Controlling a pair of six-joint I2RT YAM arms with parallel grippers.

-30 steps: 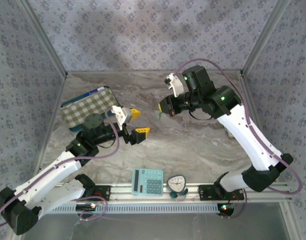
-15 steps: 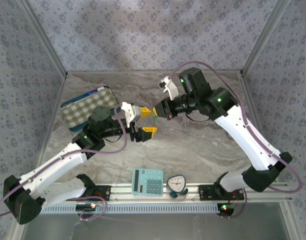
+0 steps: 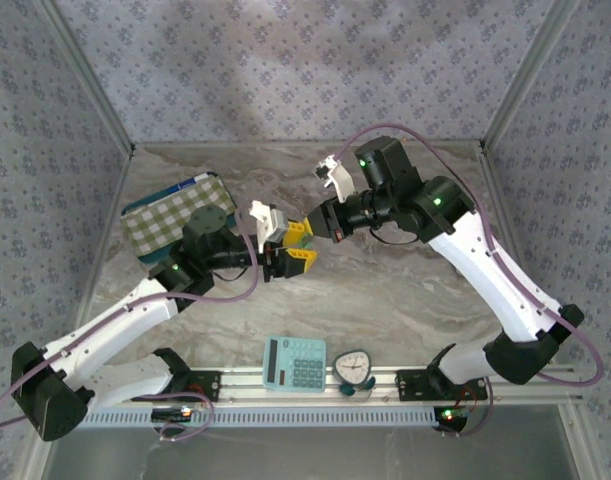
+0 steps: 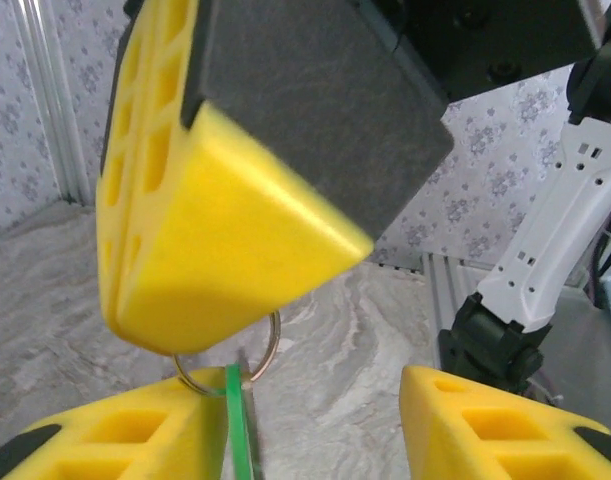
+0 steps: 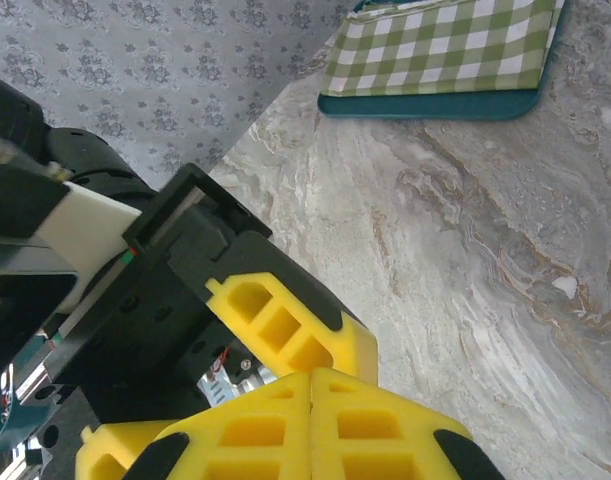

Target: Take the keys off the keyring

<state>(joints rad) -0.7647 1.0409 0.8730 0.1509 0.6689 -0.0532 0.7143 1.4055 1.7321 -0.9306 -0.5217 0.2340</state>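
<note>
Keyring [image 4: 275,338] hangs above the marble table [image 4: 370,335], pinched in the right gripper [image 5: 311,400], whose yellow fingers press together. Left gripper [image 4: 315,425] holds its jaws apart below the ring, with a green strip [image 4: 235,425] dangling just beside one finger.

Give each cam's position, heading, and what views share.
Top external: above and behind the bases, looking down at the marble table; both arms show, left gripper and right gripper meeting mid-table.
Left wrist: on the left wrist, facing the right gripper's shut jaws holding the keyring; own open jaws at the bottom edge.
Right wrist: on the right wrist, facing the left gripper, marble table and checked tray; own shut jaws at the bottom.
Shared: top and right wrist both show the checked tray.
</note>
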